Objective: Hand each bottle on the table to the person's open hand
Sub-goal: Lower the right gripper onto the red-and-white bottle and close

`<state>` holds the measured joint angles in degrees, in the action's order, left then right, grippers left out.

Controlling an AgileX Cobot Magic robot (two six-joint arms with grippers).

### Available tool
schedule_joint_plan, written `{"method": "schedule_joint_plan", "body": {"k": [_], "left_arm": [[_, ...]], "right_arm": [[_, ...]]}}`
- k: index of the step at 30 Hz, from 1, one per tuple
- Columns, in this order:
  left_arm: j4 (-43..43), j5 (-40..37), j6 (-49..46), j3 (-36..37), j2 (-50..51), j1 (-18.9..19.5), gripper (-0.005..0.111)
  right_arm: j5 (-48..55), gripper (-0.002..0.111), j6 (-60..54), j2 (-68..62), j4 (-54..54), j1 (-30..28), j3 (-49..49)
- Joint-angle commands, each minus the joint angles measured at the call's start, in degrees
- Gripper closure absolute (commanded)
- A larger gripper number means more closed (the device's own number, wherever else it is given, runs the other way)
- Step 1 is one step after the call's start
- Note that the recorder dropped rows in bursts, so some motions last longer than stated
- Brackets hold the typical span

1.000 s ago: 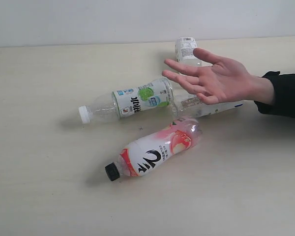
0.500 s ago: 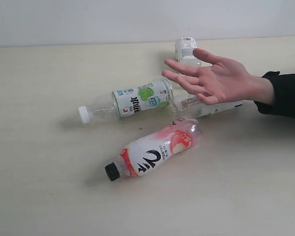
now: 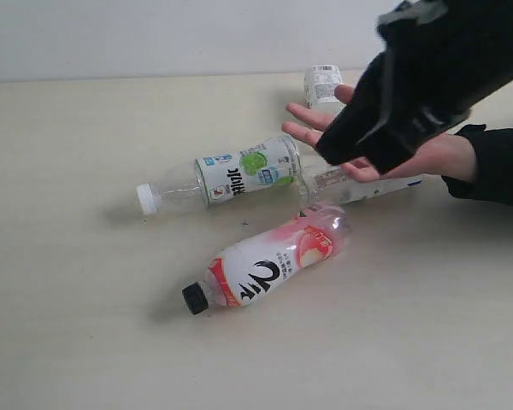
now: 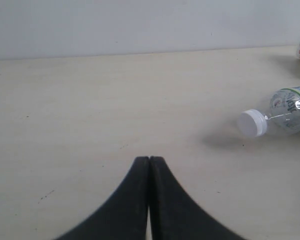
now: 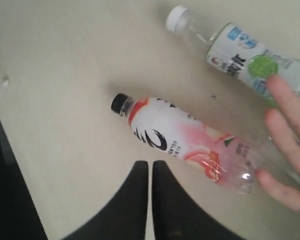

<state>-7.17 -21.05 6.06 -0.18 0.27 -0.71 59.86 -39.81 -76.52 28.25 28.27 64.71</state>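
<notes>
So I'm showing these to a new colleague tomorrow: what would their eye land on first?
Most likely the big, blurred dark right arm at the top right of the exterior view, covering part of the person's open hand. Next comes the pink-labelled bottle with its black cap, lying on its side nearest the camera on the pale table, with a green-and-white-labelled bottle lying behind it.

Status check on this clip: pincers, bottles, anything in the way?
Left pincer and right pincer shut, empty. All four bottles on the table. Right arm crosses before the open hand.
</notes>
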Motion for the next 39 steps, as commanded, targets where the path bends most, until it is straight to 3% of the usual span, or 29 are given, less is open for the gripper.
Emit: {"method": "schedule_joint_plan", "body": {"k": [1, 8, 17, 27, 31, 39], "left_arm": [[-0.05, 0.33, 0.21, 0.18, -0.27, 0.11, 0.104], [-0.05, 0.33, 0.21, 0.18, -0.27, 0.11, 0.104], [-0.05, 0.33, 0.21, 0.18, -0.27, 0.11, 0.104], [-0.05, 0.33, 0.21, 0.18, -0.27, 0.11, 0.104], [-0.05, 0.33, 0.21, 0.18, -0.27, 0.11, 0.104], [-0.05, 0.33, 0.21, 0.18, -0.27, 0.11, 0.104]], "right_arm": [[3.38, 0.09, -6.93, -7.23, -4.86, 6.2, 3.41], [2.87, 0.061, -13.01, -14.77, -12.96, 15.54, 3.41], [-4.99, 0.037, -12.67, -19.79, -21.27, 22.44, 3.41], [-12.11, 0.032, -12.67, -25.64, -28.94, 24.43, 3.41], [-14.97, 0.024, -12.26, -28.02, -31.82, 24.43, 3.41], [-17.74, 0.02, -6.47, -31.66, -40.49, 24.43, 3.41]]}}
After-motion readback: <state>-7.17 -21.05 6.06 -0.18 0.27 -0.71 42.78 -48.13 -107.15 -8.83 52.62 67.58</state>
